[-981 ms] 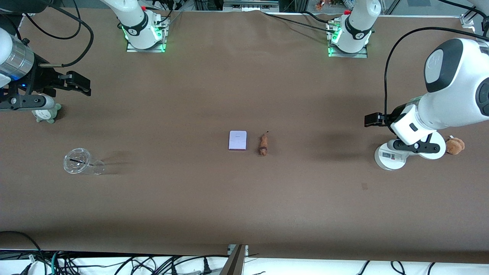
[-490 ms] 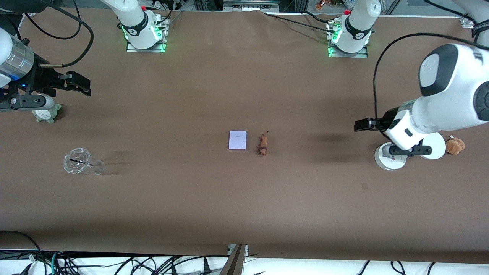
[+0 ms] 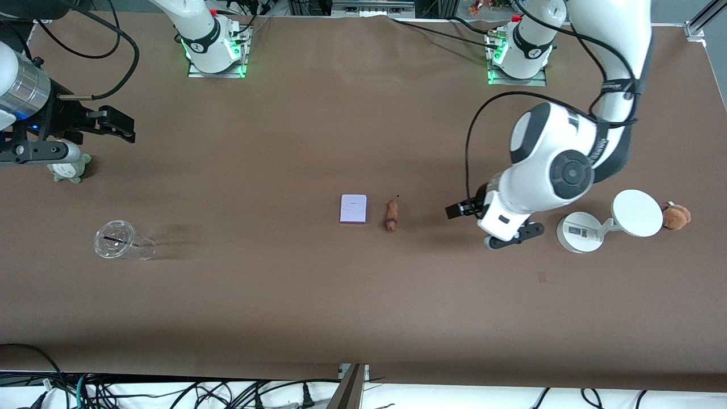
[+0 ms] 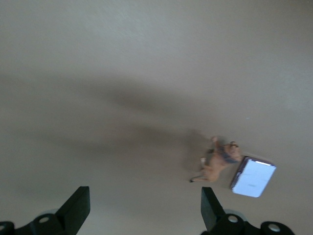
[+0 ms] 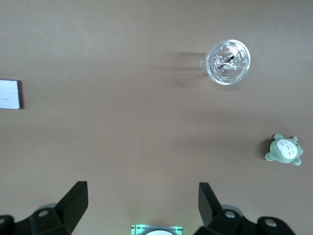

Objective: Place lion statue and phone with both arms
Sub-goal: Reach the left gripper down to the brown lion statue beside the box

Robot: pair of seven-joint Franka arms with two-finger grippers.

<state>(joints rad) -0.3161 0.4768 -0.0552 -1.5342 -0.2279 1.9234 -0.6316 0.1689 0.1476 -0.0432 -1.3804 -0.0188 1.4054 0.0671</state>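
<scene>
The phone [image 3: 353,209], a flat pale lavender rectangle, lies at the table's middle. The lion statue [image 3: 391,215], a tiny reddish-brown figurine, lies beside it toward the left arm's end. My left gripper [image 3: 463,210] hangs open over bare table between the lion statue and the white stand, holding nothing. Its wrist view shows the lion statue [image 4: 219,162] and phone [image 4: 253,177] off to one side of the open left gripper [image 4: 144,198]. My right gripper [image 3: 122,126] waits open and empty over the right arm's end of the table. Its wrist view catches an edge of the phone [image 5: 10,94].
A clear plastic cup [image 3: 116,240] and a green plush toy [image 3: 71,169] sit at the right arm's end. A white round-based stand [image 3: 578,234] with a disc and a fluffy brown plush [image 3: 676,216] sit at the left arm's end. Both arm bases stand along the table's back edge.
The left arm has swung from over the white stand toward the table's middle, uncovering the stand and stopping short of the lion statue. The right arm has not moved.
</scene>
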